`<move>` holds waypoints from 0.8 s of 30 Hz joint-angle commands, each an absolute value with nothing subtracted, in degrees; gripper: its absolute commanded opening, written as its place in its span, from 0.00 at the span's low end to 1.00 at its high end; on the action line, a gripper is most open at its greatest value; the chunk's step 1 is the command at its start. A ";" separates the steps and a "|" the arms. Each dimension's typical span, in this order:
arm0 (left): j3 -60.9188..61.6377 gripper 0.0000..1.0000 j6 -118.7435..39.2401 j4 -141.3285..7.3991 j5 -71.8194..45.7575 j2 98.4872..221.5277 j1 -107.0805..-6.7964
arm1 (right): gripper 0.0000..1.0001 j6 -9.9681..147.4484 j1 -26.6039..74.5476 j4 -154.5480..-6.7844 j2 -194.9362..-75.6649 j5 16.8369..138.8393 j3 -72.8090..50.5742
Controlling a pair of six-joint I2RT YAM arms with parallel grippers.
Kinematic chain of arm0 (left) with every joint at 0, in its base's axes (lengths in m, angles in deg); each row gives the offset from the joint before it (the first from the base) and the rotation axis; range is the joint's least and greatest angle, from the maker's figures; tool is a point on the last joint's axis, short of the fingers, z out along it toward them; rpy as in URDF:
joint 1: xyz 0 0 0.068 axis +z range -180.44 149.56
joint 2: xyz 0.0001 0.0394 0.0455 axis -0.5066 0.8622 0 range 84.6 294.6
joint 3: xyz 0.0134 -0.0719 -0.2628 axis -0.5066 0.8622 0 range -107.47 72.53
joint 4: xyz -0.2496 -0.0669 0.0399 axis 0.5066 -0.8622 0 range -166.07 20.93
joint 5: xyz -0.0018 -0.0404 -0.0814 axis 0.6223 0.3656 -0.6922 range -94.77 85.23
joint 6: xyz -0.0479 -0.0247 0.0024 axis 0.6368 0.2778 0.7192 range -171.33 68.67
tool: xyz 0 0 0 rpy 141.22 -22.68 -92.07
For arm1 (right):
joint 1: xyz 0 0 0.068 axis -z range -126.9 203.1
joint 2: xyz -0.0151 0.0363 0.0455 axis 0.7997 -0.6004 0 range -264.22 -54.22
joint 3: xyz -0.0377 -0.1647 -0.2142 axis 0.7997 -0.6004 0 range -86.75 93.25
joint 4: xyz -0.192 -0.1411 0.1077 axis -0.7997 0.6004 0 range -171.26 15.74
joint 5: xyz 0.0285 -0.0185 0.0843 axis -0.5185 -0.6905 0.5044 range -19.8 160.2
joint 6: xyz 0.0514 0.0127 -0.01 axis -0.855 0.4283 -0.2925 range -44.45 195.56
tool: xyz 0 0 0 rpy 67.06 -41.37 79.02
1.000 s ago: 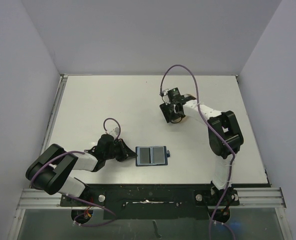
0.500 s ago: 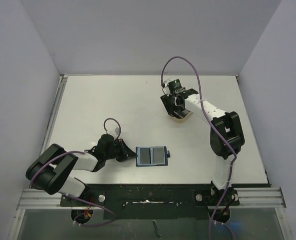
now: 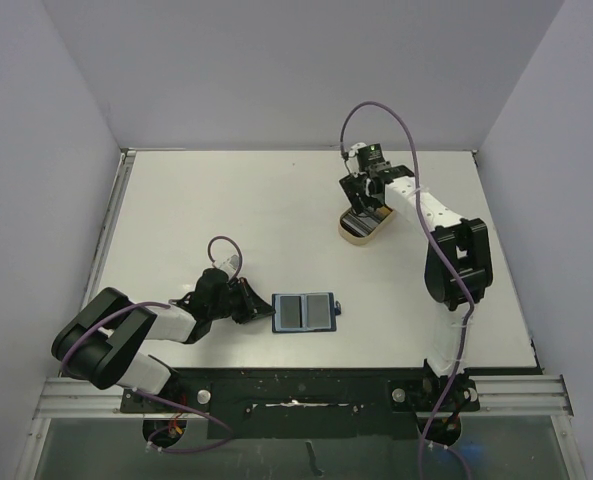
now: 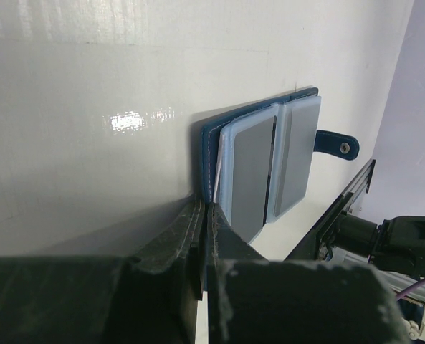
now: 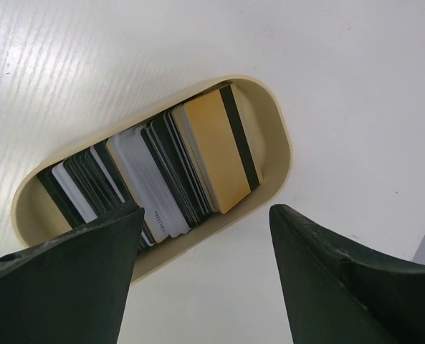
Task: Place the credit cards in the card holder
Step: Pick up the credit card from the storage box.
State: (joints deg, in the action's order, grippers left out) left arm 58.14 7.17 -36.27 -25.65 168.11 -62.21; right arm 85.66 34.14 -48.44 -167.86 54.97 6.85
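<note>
Card holder (image 3: pixel 305 312) lay opened flat on the desk (image 3: pixel 226 210), near the front edge, roughly mid-width. Long axis ran left-right as seen from above. Its two pale inner panels sat side by side, spine crossways between them, grey inserts showing. Snap tab (image 3: pixel 337 306) stuck out from the right end, pointing right, away from the left arm.

Left fingers (image 4: pixel 203 222) were pressed together, low on the desk, tips right at the holder's left edge. Couldn't tell whether they pinched the cover or only touched it.

Credit cards (image 5: pixel 162 175) were all in the tan oval dish (image 3: pixel 354 238), far right-centre of the desk, well apart from the holder. They stood on edge in a tight row along the dish's long axis: black, grey-white, and one gold with a dark stripe at the end. The dish's long axis ran diagonally, near-left to far-right from above.

Right fingers (image 5: pixel 115 236) were spread wide apart with nothing between them, above the dish. In the right wrist view they framed the row of cards.
</note>
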 commanded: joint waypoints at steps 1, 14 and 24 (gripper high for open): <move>57.25 0.00 6.94 -33.83 -26.63 168.32 -62.43 | 0.72 87.18 36.87 -51.79 -169.19 61.00 10.06; 56.78 0.00 6.98 -33.62 -26.75 169.26 -62.41 | 0.68 84.88 41.18 -55.16 -176.11 73.98 10.71; 56.44 0.00 7.25 -32.68 -27.19 170.58 -62.58 | 0.53 83.41 41.30 -55.92 -173.87 79.38 6.66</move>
